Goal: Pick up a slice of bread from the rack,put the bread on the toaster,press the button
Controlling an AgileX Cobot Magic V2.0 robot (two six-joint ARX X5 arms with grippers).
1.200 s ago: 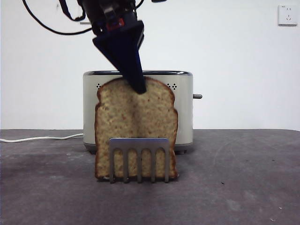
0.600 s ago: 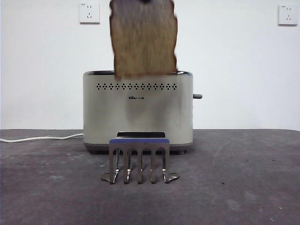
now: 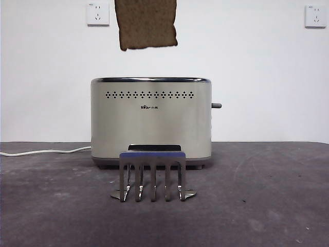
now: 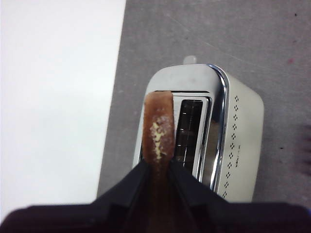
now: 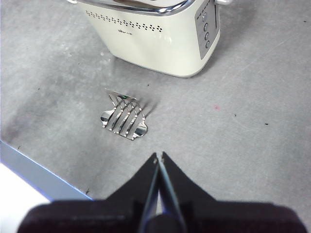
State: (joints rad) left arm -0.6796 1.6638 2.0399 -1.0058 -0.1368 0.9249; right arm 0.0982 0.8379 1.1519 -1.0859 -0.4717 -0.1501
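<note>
Your left gripper (image 4: 158, 170) is pinching the slice of bread (image 3: 146, 24) edge-on between its two black jaws; in the left wrist view you see only the brown crust edge with pale flecks, running up from the jaws over the toaster's top. In the front view the slice hangs in the air above the toaster (image 3: 151, 121), clear of the chrome rim, with its upper part cut off by the frame's top; the gripper itself is out of that view. From the left wrist view the slice sits over the slot nearer the wall; the other slot is open and dark beside it; whether the slice lines up exactly with a slot, you cannot tell.

The rack (image 3: 152, 175) stands bare on the grey table (image 3: 267, 195) just in front of the toaster, its five prongs upright; the right wrist view shows it apart from the toaster's vented side.

The button (image 3: 216, 105) sticks out sideways from the toaster's narrow end, with nothing touching it.

Your right gripper (image 5: 159, 158) hangs over bare table, its jaws pressed together with nothing between them, well apart from rack and toaster.

A white cord (image 3: 43, 152) runs off from the toaster's base along the table; two white wall sockets (image 3: 97, 14) sit on the wall behind.
</note>
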